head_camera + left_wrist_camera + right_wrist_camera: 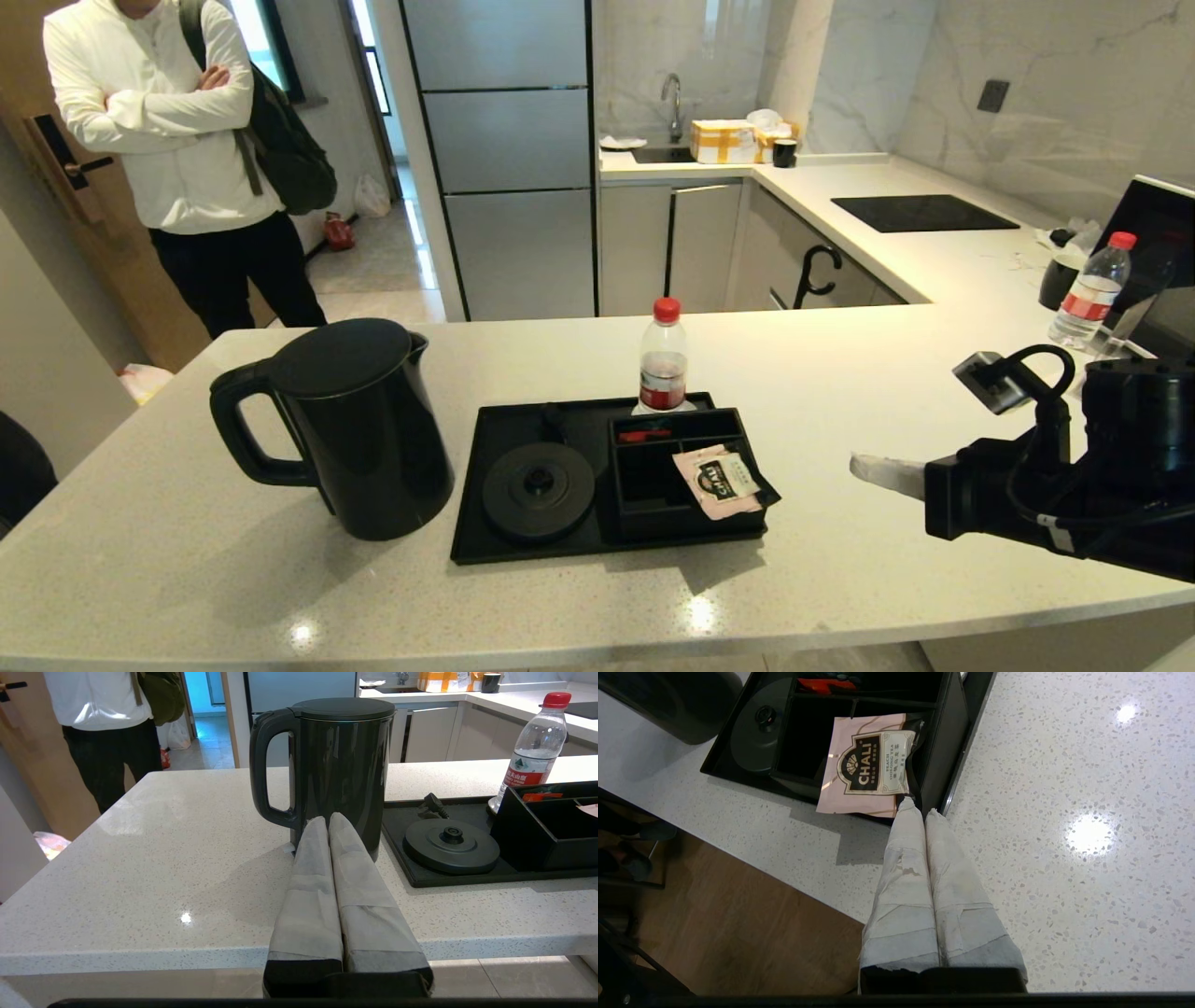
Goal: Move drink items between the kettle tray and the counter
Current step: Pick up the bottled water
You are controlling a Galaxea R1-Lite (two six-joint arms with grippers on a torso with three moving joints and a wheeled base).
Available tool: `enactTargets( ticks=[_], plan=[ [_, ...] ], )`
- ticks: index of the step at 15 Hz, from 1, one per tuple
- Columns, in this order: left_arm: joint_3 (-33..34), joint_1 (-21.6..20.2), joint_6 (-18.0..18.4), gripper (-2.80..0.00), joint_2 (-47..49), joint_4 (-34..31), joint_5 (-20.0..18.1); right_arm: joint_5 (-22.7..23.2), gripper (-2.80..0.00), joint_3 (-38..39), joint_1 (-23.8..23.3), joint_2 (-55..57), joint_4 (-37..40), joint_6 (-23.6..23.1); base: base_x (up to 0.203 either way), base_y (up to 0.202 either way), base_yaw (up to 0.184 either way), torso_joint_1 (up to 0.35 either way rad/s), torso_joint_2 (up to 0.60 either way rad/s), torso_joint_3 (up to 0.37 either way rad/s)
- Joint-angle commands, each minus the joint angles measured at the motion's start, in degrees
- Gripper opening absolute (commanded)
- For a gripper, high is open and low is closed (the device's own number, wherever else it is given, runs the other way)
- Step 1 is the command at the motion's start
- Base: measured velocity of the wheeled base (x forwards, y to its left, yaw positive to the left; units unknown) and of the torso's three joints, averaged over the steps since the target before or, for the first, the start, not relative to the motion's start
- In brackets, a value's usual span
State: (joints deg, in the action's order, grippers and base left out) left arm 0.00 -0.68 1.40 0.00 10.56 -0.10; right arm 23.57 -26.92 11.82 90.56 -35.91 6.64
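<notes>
Kettle point(359, 429) on counter point(840, 373), just left of tray point(495, 523); base point(539, 492) bare. Bottle point(663, 359) at tray's far edge. Both grippers, left point(328, 820) and right point(920, 807), fingers pressed together, holding nothing. I'd spread left fingers, take the handle point(238, 434), lift straight, and centre over base.

Bright overhead glare spots on counter point(840, 579)
</notes>
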Motion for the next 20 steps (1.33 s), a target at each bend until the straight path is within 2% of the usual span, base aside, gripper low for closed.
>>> enactTargets(
  ticks=[1,5,6,7,13,15,16,18,20],
  plan=[
    [2.29,-0.02,0.0,-2.8,0.0,0.08,0.01,0.18,-2.8,-0.16,0.04,-0.21,-0.3,0.04,0.0,0.0,0.0,0.0,0.0,0.0],
    [2.29,-0.02,0.0,-2.8,0.0,0.08,0.01,0.27,-2.8,-1.66,0.15,1.27,-0.48,0.25,0.0,0.0,0.0,0.0,0.0,0.0],
    [2.29,-0.02,0.0,-2.8,0.0,0.08,0.01,0.27,-1.32,-2.48,0.36,2.05,-0.62,0.22,0.0,0.0,0.0,0.0,0.0,0.0],
    [2.29,-0.02,0.0,-2.8,0.0,0.08,0.01,0.25,0.0,-3.51,0.74,2.6,-0.64,0.29,0.0,0.0,0.0,0.0,0.0,0.0],
    [2.29,-0.02,0.0,-2.8,0.0,0.08,0.01,0.39,0.0,-9.94,3.29,8.44,-0.88,0.19,0.0,0.0,0.0,0.0,0.0,0.0],
    [2.29,-0.02,0.07,-2.8,0.0,0.08,0.01,-0.29,0.0,-10.87,4.86,11.3,-4.89,-0.03,0.0,0.0,0.0,0.0,0.0,0.0],
    [2.29,-0.02,0.0,-2.8,0.0,0.08,0.01,-2.1,0.0,-11.06,5.98,13.43,-7.93,-0.19,0.0,0.0,0.0,0.0,0.0,0.0],
    [2.29,-0.02,0.0,-2.8,0.0,0.08,0.01,-8.64,0.0,-12.38,9.08,18.87,-14.43,-0.46,0.0,0.0,0.0,0.0,0.0,0.0],
    [2.29,-0.02,0.0,-2.8,0.0,0.08,0.01,-14.98,0.0,-16.85,12.15,23.55,-18.89,-0.73,0.0,0.0,0.0,0.0,0.0,0.0]
  ],
)
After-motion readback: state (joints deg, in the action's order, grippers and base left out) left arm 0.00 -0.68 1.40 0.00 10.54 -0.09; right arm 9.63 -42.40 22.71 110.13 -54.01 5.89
